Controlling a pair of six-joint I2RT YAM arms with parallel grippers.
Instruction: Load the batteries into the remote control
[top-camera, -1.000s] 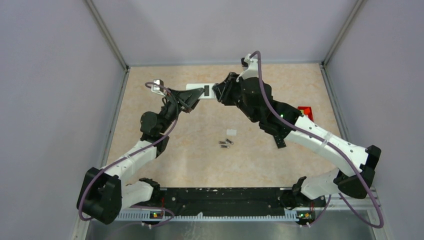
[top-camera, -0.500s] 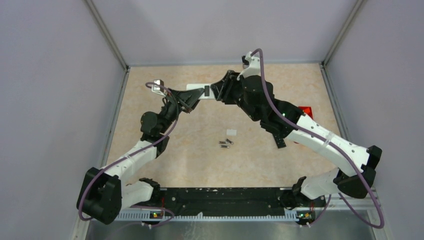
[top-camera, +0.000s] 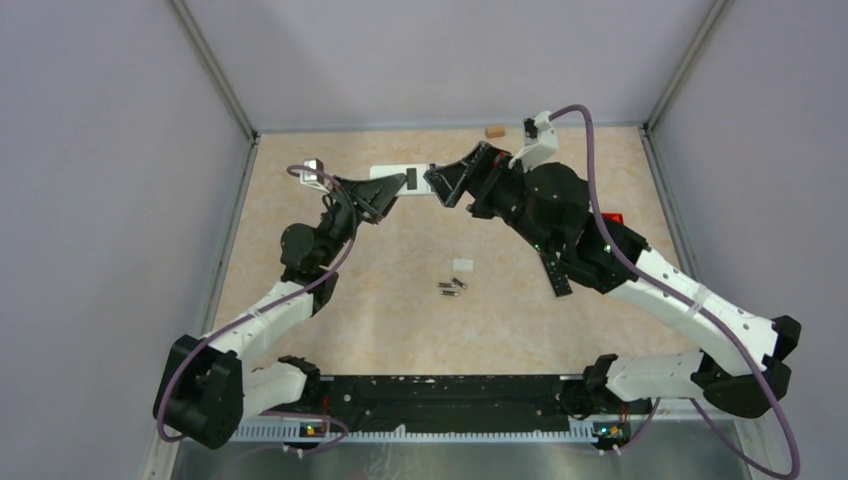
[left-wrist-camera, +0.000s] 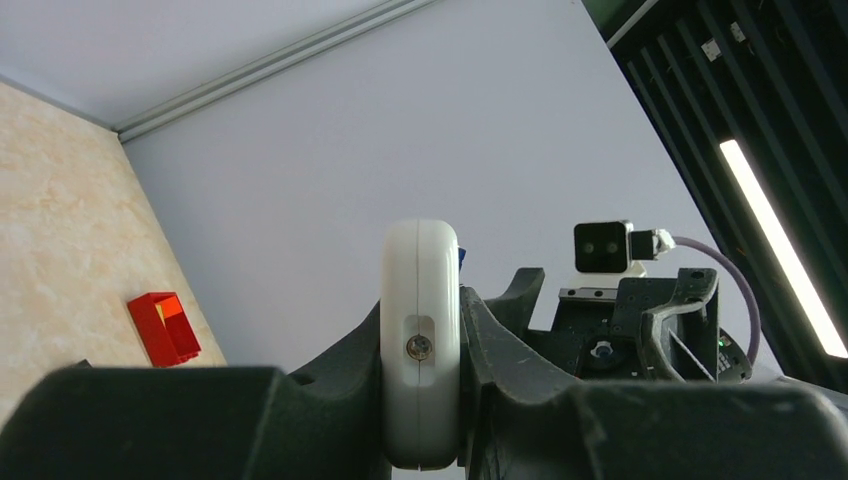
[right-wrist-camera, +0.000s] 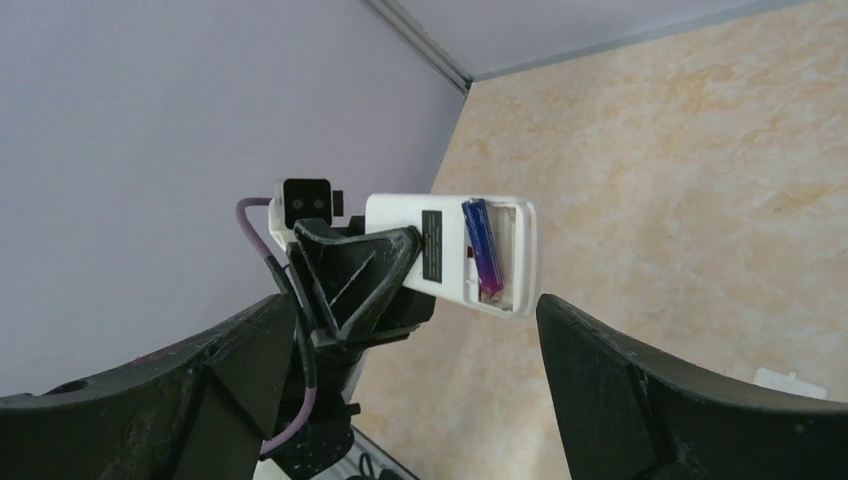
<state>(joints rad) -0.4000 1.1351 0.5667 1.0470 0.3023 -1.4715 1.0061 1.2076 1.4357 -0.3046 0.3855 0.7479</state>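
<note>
My left gripper (top-camera: 383, 197) is shut on the white remote control (top-camera: 392, 172), held up off the table at the back. In the left wrist view the remote (left-wrist-camera: 421, 340) stands on edge, clamped between both fingers. Its open compartment faces the right wrist camera, with a purplish battery (right-wrist-camera: 482, 248) lying inside the remote (right-wrist-camera: 445, 250). My right gripper (top-camera: 443, 186) is wide open just right of the remote's end, touching nothing; its fingers (right-wrist-camera: 230, 385) frame the view. Loose batteries (top-camera: 452, 287) lie mid-table.
A small white cover piece (top-camera: 463, 264) lies just behind the loose batteries. An open red box (top-camera: 611, 217) sits at the right, partly under the right arm. A small brown piece (top-camera: 493, 130) rests by the back wall.
My right gripper has opened wide and drawn back a little to the right of the remote, and its arm has swung rightward. The left arm and remote have stayed still.
</note>
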